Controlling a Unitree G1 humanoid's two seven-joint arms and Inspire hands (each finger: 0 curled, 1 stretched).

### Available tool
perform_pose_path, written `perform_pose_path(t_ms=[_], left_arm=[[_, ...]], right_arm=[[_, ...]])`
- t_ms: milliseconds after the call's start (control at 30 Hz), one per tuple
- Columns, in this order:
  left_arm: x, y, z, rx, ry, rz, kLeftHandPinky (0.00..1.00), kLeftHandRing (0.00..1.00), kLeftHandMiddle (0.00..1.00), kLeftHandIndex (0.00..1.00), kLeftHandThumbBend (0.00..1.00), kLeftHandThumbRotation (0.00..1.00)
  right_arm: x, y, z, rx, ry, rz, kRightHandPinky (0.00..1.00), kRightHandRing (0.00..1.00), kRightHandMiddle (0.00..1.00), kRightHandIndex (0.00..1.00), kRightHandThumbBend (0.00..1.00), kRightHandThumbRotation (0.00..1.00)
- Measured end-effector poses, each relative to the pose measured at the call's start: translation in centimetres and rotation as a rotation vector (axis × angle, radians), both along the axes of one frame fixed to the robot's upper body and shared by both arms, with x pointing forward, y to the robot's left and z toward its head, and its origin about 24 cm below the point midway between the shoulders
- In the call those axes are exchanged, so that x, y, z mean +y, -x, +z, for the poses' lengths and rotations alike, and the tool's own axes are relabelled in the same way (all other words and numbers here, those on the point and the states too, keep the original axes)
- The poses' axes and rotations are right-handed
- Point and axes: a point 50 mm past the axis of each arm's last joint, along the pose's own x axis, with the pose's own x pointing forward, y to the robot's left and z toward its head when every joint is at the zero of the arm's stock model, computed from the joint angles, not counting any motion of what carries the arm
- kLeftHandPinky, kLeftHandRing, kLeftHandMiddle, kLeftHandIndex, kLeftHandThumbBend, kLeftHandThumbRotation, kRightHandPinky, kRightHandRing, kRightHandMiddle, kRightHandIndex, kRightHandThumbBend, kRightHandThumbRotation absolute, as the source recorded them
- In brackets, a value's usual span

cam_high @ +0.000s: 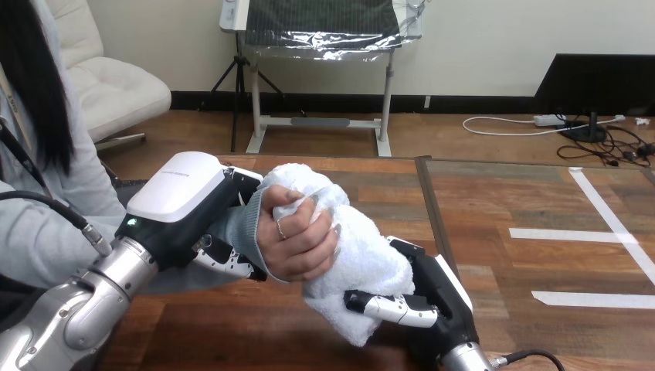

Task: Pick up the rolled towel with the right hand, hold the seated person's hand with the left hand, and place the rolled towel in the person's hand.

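Right of the towel (363, 255) my right gripper blocks the way; person's hand (297, 239) blocks left.

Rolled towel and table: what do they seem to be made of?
The rolled towel looks like white terry cloth: fuzzy surface, soft folds. The table looks like wood, brown planks with grain and slight sheen; possibly veneer.

Bright, even light from above falls on the wooden table (502, 209), with soft highlights on the left hand's (176, 189) white shell and silver forearm (73, 309), and a faint shadow beneath the rolled towel (363, 259).
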Motion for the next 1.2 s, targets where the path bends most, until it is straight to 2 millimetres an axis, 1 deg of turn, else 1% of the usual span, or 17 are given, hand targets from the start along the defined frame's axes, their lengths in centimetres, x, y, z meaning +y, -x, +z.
perform_pose_path(t_ms=[133, 300, 500, 567, 800, 833, 900, 1100, 1133, 1200], left_arm=[[-0.01, -0.01, -0.03, 0.000, 0.001, 0.003, 0.44, 0.46, 0.50, 0.53, 0.94, 0.04], [0.00, 0.03, -0.09, 0.002, 0.003, 0.004, 0.48, 0.50, 0.54, 0.56, 0.95, 0.05], [0.04, 0.07, -0.20, 0.006, 0.003, 0.010, 0.52, 0.54, 0.57, 0.60, 0.97, 0.07], [0.07, 0.08, -0.24, 0.008, 0.003, 0.013, 0.54, 0.56, 0.59, 0.62, 0.98, 0.08], [0.23, 0.13, -0.42, 0.016, -0.001, 0.032, 0.57, 0.59, 0.63, 0.67, 1.00, 0.13], [0.24, 0.14, -0.44, 0.017, -0.002, 0.034, 0.57, 0.60, 0.64, 0.68, 1.00, 0.14], [0.24, 0.16, -0.47, 0.018, -0.002, 0.036, 0.57, 0.60, 0.64, 0.69, 1.00, 0.15], [0.19, 0.23, -0.46, 0.017, -0.001, 0.037, 0.58, 0.61, 0.67, 0.73, 1.00, 0.19], [0.19, 0.23, -0.45, 0.017, 0.000, 0.037, 0.59, 0.62, 0.68, 0.74, 1.00, 0.21], [0.19, 0.24, -0.45, 0.017, 0.001, 0.037, 0.59, 0.63, 0.68, 0.75, 1.00, 0.21]], right_arm=[[0.00, -0.02, -0.02, 0.003, 0.006, -0.005, 0.22, 0.26, 0.36, 0.40, 0.77, 0.00], [-0.01, -0.03, -0.07, 0.009, 0.010, -0.011, 0.26, 0.31, 0.40, 0.46, 0.80, 0.00], [-0.22, -0.08, -0.09, 0.013, 0.029, -0.022, 0.32, 0.39, 0.49, 0.52, 0.83, 0.01], [-0.26, -0.11, -0.10, 0.015, 0.044, -0.026, 0.38, 0.44, 0.52, 0.55, 0.83, 0.04], [-0.38, -0.22, -0.15, 0.022, 0.103, -0.034, 0.45, 0.50, 0.54, 0.58, 0.85, 0.10], [-0.40, -0.22, -0.16, 0.023, 0.108, -0.034, 0.47, 0.50, 0.54, 0.59, 0.86, 0.13], [-0.45, -0.24, -0.17, 0.024, 0.119, -0.035, 0.48, 0.51, 0.54, 0.59, 0.86, 0.15], [-0.45, -0.29, -0.23, 0.030, 0.153, -0.030, 0.44, 0.50, 0.58, 0.63, 0.89, 0.24], [-0.44, -0.30, -0.24, 0.031, 0.160, -0.028, 0.44, 0.51, 0.59, 0.64, 0.90, 0.28], [-0.48, -0.31, -0.29, 0.036, 0.173, -0.022, 0.44, 0.51, 0.60, 0.65, 0.90, 0.30]])
